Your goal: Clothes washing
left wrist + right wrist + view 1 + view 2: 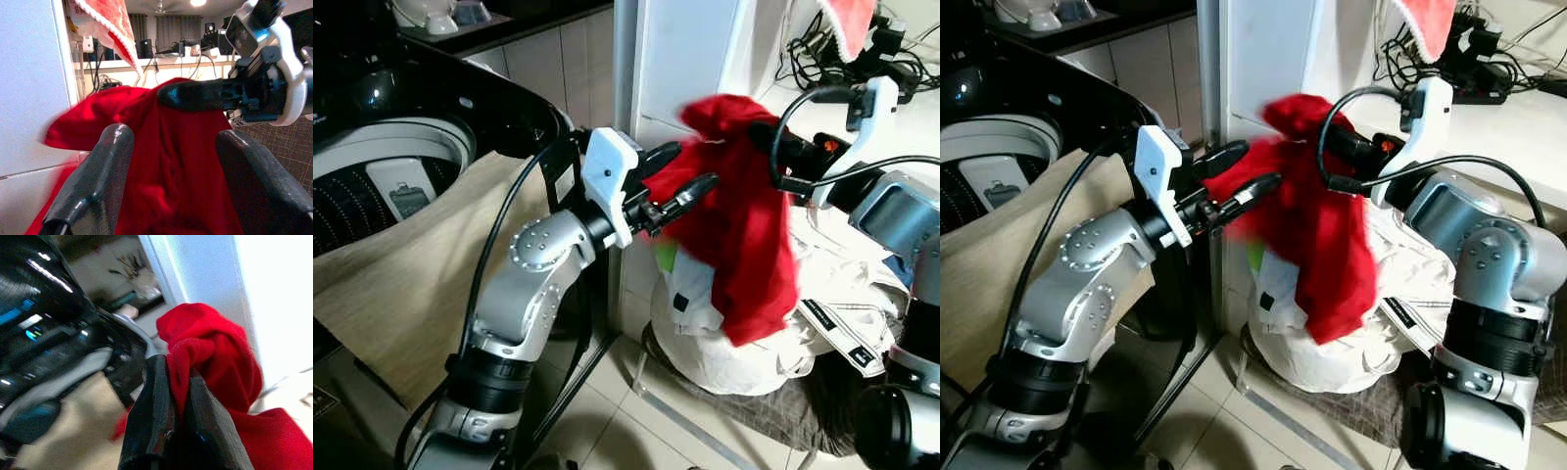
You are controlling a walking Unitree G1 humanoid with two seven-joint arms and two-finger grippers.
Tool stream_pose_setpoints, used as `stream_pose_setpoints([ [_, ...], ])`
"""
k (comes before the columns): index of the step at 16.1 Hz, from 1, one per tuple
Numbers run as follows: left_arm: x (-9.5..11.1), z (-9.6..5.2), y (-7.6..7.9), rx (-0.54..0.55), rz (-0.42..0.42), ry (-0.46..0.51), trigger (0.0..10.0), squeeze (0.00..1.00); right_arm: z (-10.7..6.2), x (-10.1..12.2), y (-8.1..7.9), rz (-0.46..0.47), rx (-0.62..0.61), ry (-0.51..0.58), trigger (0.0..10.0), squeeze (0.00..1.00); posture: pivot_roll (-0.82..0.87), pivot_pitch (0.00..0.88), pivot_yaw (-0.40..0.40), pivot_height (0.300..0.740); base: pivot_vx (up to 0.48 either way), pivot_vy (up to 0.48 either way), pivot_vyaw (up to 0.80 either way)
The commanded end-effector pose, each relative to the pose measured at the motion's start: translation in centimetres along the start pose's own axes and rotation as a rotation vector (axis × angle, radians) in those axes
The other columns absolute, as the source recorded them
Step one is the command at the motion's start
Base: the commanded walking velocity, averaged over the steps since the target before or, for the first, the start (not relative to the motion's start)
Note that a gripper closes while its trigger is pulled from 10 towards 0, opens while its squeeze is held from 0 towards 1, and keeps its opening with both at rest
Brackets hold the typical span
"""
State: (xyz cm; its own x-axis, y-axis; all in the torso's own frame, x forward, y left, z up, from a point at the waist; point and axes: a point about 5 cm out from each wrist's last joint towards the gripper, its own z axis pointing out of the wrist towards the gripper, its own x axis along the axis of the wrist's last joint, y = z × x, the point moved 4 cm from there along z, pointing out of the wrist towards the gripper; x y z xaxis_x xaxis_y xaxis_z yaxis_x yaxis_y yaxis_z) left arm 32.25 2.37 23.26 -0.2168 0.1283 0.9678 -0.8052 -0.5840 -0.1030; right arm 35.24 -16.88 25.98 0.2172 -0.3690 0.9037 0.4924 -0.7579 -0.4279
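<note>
While the right claw [1332,140] pinches soft red cloth [1327,230], the left claw [1258,168] gapes beside it.

1. Left arm: silver, elbow bent, forearm raised and reaching toward the robot's right; left gripper [677,181] at chest height, fingers [93,186] spread apart.
2. Right arm: bent, forearm angled inward and up; right gripper [1337,147] with fingers [156,416] pinched on red cloth [739,215], held aloft.
</note>
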Motion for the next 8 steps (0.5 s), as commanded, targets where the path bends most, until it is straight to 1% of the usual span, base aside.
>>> stream_pose_setpoints([
  [1, 0.0, 0.7, 0.5, -0.027, 0.006, 0.002, 10.0, 1.0, -0.2, 1.5, -1.4, 0.022, 0.058, 0.05, 0.0, 0.0, -0.14, 0.0, -0.01, 0.74, 0.0, 0.0, 0.0],
  [3, -0.3, 1.2, 0.7, -0.019, 0.032, -0.003, 10.0, 1.0, -0.4, 1.8, -3.1, 0.07, 0.155, 0.071, 0.0, 0.0, -0.14, 0.0, -0.012, 0.74, 0.0, 0.0, 0.0],
  [4, -0.5, 1.5, 0.7, -0.007, 0.06, -0.01, 10.0, 0.89, -0.5, 1.7, -3.9, 0.061, 0.194, 0.067, 0.0, 0.0, -0.14, 0.0, -0.012, 0.74, 0.0, 0.0, 0.0],
  [5, -0.6, 1.6, 0.7, -0.001, 0.069, -0.013, 10.0, 0.89, -0.5, 1.6, -4.2, 0.058, 0.201, 0.063, 0.0, 0.0, -0.14, 0.0, -0.012, 0.74, 0.0, 0.0, 0.0],
  [6, -1.0, 1.9, 1.0, -0.005, 0.092, -0.021, 10.0, 0.0, -0.5, 1.6, -4.7, 0.065, 0.218, 0.056, 0.0, 0.0, -0.14, 0.0, -0.015, 0.74, 0.0, 0.0, 0.0],
  [8, -1.1, 2.1, 1.2, -0.014, 0.088, -0.02, 10.0, 0.0, -0.5, 1.6, -5.0, 0.073, 0.225, 0.053, 0.0, 0.0, -0.14, 0.0, -0.015, 0.74, 0.0, 0.0, 0.0],
])
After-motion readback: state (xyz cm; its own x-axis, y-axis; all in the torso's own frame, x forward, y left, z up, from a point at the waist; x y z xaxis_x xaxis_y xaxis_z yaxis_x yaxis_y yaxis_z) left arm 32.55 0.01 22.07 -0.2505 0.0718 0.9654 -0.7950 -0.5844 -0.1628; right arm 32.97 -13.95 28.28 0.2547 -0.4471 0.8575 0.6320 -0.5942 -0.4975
